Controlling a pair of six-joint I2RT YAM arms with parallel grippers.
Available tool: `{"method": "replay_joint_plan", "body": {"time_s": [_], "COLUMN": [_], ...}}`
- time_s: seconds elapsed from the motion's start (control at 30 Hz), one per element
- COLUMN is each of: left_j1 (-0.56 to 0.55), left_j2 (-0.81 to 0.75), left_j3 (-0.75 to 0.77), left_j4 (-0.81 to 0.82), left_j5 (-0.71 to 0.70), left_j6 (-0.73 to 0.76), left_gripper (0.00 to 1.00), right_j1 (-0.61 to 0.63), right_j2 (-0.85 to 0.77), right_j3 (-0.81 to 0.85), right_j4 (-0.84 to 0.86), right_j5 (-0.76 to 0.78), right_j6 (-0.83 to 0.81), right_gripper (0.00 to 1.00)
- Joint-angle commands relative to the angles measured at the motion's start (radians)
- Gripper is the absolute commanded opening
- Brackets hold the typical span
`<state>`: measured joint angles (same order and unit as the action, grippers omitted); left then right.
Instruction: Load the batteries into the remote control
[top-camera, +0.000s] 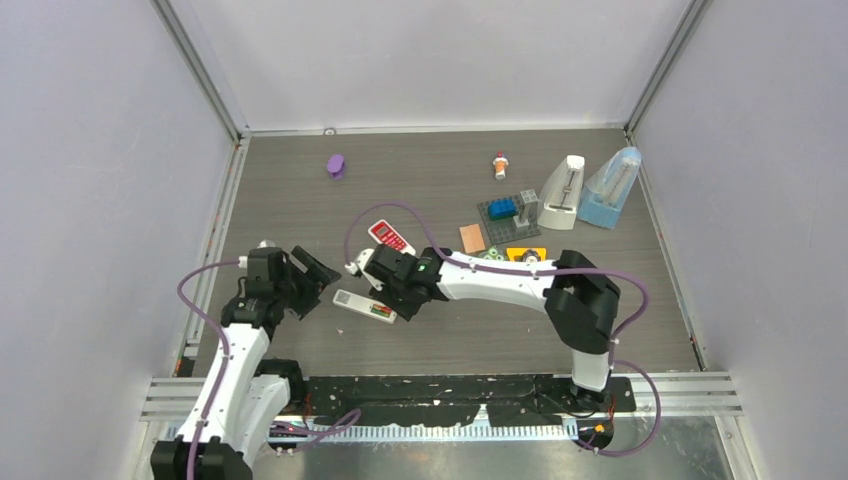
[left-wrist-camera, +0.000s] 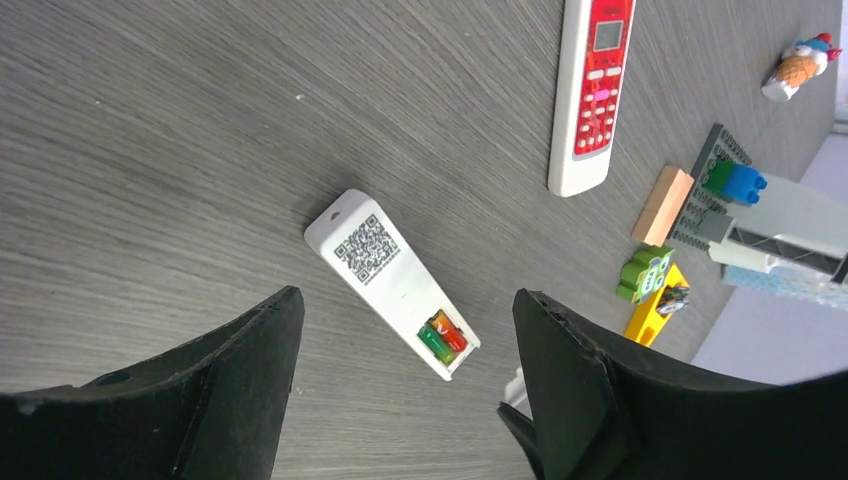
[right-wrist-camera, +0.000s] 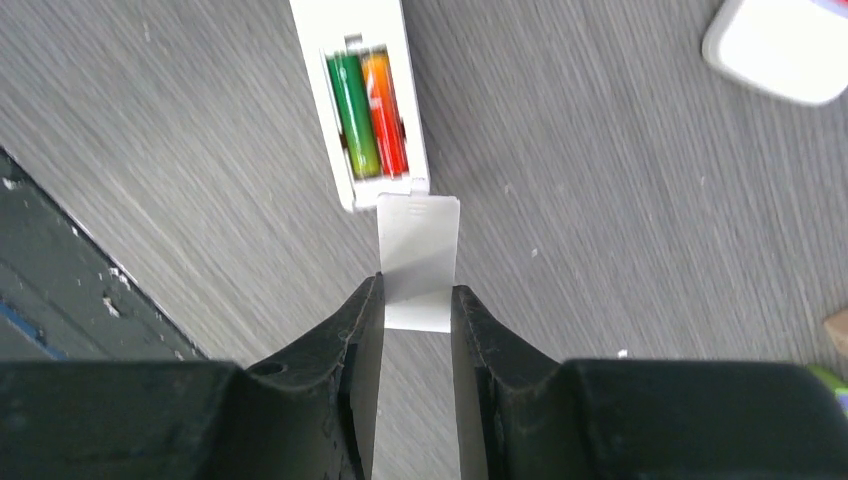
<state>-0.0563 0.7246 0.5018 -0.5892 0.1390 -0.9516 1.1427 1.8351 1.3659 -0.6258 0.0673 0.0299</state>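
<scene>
A white remote control (top-camera: 362, 304) lies face down with its QR label up (left-wrist-camera: 385, 270). Its open compartment holds two batteries side by side, a green one (right-wrist-camera: 352, 115) and a red-orange one (right-wrist-camera: 385, 110), also seen in the left wrist view (left-wrist-camera: 442, 337). My right gripper (right-wrist-camera: 417, 290) is shut on a white battery cover (right-wrist-camera: 418, 255), whose far edge meets the remote's battery end. In the top view the right gripper (top-camera: 398, 305) sits at that end. My left gripper (left-wrist-camera: 405, 295) hangs open above the remote, just left of it (top-camera: 318, 283).
A red remote (top-camera: 391, 237) lies just behind the white one. Farther back right are a tan block (top-camera: 471, 238), a grey brick plate (top-camera: 508, 213), a yellow piece (top-camera: 526, 254) and two metronomes (top-camera: 563, 193). A purple object (top-camera: 336, 165) and a small figurine (top-camera: 500, 165) lie near the back.
</scene>
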Motion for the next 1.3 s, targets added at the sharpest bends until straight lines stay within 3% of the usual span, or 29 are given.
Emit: {"method": "replay_joint_plan", "body": {"time_s": [0.0, 0.37, 1.27], "left_j1": [0.102, 0.163, 0.216], "left_j2": [0.047, 0.16, 0.207], "left_j3": [-0.042, -0.07, -0.085], "left_j4": [0.146, 0.246, 0.265], "left_j5": [0.156, 0.229, 0.243], "left_j6": [0.015, 0.011, 0.028], "left_gripper": [0.77, 0.77, 0.78], "right_j1": [0.018, 0.034, 0.035], "right_j2": [0.065, 0.178, 0.229], "right_j3": [0.116, 0.243, 0.261], "right_j4": [-0.035, -0.077, -0.054], "right_j5": [0.017, 0.011, -0.034], "right_j6": [0.001, -0.023, -0.114], "right_gripper": [0.27, 0.28, 0.33]}}
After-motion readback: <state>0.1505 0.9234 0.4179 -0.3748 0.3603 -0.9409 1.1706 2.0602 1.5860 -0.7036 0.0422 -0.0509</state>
